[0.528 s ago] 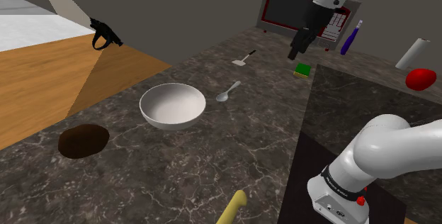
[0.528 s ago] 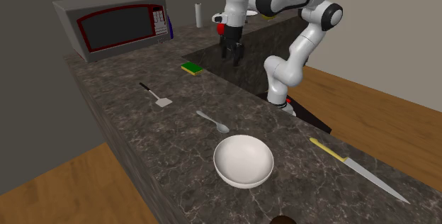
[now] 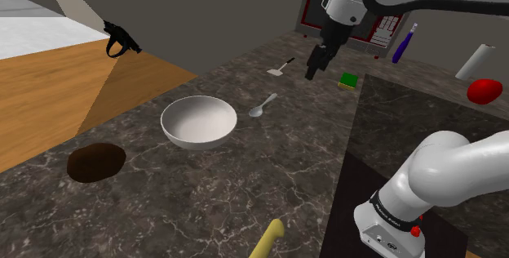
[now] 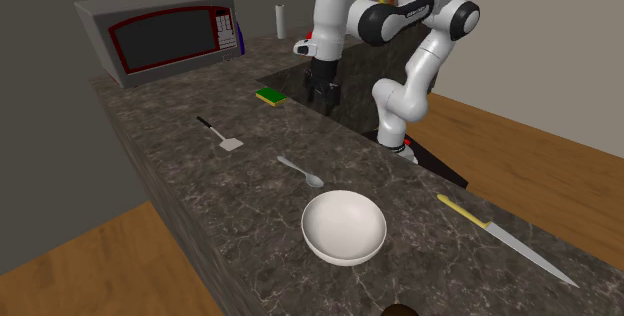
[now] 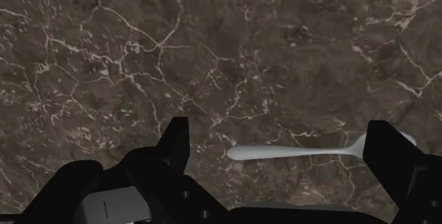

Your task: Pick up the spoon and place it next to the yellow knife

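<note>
Your white bowl [image 3: 183, 117] sits mid-bench, round and smooth, its plain inside showing right down to the bottom. The bench [image 3: 204, 191] is dark marbled stone laced with thin white veins. The spoon [image 3: 263, 105], pale grey and slim, lies flat just beside the bowl, between it and the small spatula [image 3: 280, 68] further towards the microwave [image 4: 160, 36] end. From the wrist, the spoon [image 5: 312, 152] stretches across the gap between your black fingers [image 5: 177, 137], which stand well apart and touch nothing, and its rounded end slips behind one of them. The gripper [image 3: 312, 73] hangs above the stone on the arm's side of the spatula and the green-and-yellow sponge [image 3: 350, 81], clear of the surface. Half a second back it was higher and off to the arm's side of that sponge, so you've swung it across and down towards the spoon, which hasn't budged. The yellow knife [image 4: 505, 242], yellow handle and long pale blade, lies well apart from the spoon, past the bowl [image 4: 330, 219], along the bench edge on the arm's side near the far end from the microwave.
</note>
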`<state>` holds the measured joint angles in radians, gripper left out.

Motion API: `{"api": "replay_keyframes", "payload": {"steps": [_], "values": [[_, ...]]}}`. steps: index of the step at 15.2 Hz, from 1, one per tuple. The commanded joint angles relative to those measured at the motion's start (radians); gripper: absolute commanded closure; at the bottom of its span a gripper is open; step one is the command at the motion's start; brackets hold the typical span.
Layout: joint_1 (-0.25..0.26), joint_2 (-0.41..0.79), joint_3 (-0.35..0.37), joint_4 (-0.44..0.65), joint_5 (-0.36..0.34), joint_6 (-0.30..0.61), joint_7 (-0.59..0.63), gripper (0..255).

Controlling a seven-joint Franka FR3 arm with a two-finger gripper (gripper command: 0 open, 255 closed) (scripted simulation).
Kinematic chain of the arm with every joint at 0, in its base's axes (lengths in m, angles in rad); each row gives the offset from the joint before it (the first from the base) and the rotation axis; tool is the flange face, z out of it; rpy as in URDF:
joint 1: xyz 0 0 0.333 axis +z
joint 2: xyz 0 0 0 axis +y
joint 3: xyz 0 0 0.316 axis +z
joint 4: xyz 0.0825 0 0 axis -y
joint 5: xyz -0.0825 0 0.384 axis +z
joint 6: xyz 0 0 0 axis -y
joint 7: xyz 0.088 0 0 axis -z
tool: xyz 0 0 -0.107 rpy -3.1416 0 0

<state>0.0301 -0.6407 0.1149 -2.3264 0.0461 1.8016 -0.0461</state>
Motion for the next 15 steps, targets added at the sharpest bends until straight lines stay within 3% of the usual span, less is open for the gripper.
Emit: {"api": "replay_keyframes", "payload": {"steps": [1,8,15], "values": [[0.015,0.034,0.031,-0.009,0.012,0.052,0.023,0],[0.049,0.211,0.129,0.010,0.020,0.232,0.090,0],[0.068,0.414,0.221,0.082,-0.025,0.378,0.173,0]]}}
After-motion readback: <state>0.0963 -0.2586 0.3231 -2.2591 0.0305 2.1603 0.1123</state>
